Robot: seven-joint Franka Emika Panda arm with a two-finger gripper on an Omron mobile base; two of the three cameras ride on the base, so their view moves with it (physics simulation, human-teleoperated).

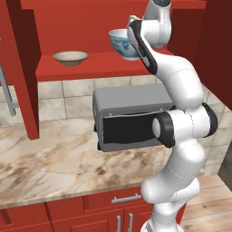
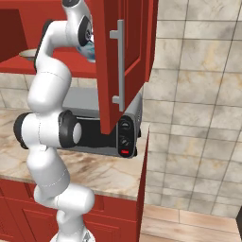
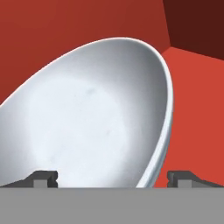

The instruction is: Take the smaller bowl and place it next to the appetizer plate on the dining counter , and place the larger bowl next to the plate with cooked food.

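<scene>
Big deep white bowl with blue-green floral outside [image 1: 121, 44] sits at right end of red cupboard shelf [image 1: 97, 63]. Gripper [image 3: 112, 178] spread wide, straddling its rim, nothing pinched yet. Looks rigid, glazed, slippery, breakable: best pinch rim wall. Small shallow beige bowl [image 1: 70, 57] rests toward left end of shelf, well apart.

Two bowls sit on the red cabinet shelf [image 1: 99, 61]: one shallow beige bowl [image 1: 70, 57] and one deep white bowl with blue pattern [image 1: 121, 44]. One grey toaster oven [image 1: 129, 115] stands on the marble tabletop [image 1: 50, 158]. Two open cabinet doors [image 2: 125, 61], each with one handle.
</scene>
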